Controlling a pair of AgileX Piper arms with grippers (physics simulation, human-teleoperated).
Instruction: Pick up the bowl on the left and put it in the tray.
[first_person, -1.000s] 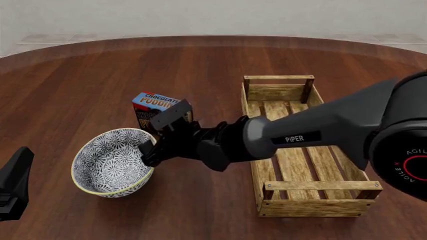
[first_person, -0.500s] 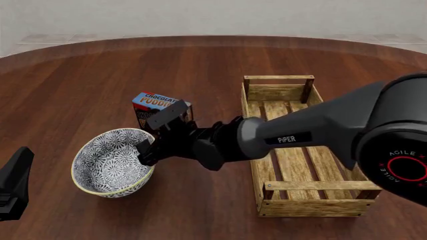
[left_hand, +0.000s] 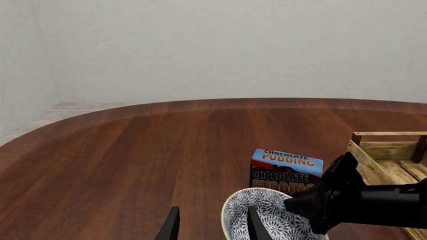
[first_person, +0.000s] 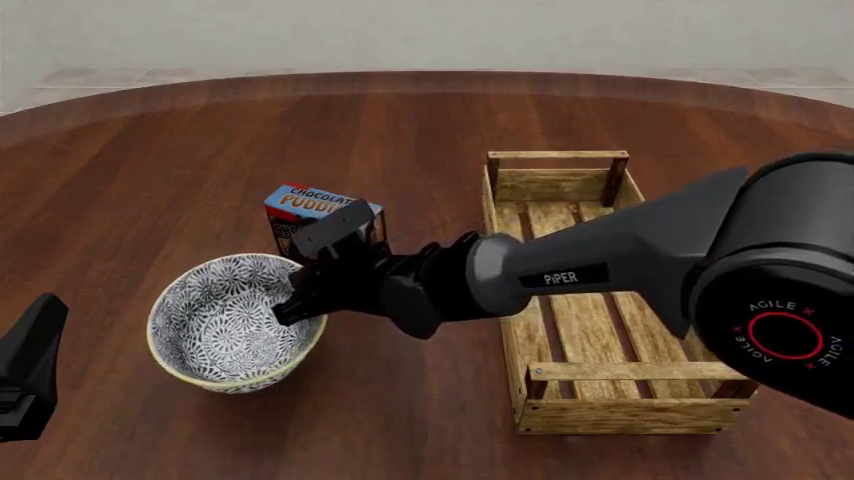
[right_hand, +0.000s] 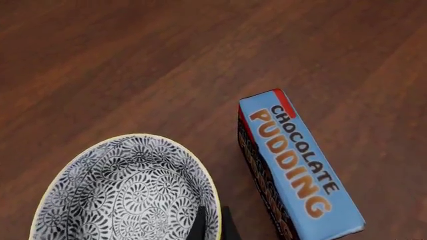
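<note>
**Operator:** On the counter (first_person: 160, 150), largest item first: the tray (first_person: 603, 300), a long slatted wood crate lying lengthwise away from me on the right, nothing in it. It sits well apart from the bowl, so the carry will cross open wood.

**Checker:** Next item?

**Operator:** My right arm (first_person: 601, 262), reaching across from the right and over the tray's near-left side, because the bowl lies on the left half of the counter.

**Checker:** And the bowl?

**Operator:** The bowl (first_person: 234, 320), blue-grey floral, upright on the counter at front left, not yet lifted as far as I can judge. The right tool (first_person: 296, 303) sits at its right rim; the right wrist view shows two thin fingers straddling that rim, narrowly set. I judge it pinched on the wall, one finger inside, one outside, the only purchase a round bowl offers.

**Checker:** Smaller things?

**Operator:** The chocolate pudding box (first_person: 314, 215), standing just behind the bowl, near the tool; I would lift clear of it. Last, the left tool (left_hand: 210, 226), fingers spread apart, holding nothing, parked short of the bowl.
</note>
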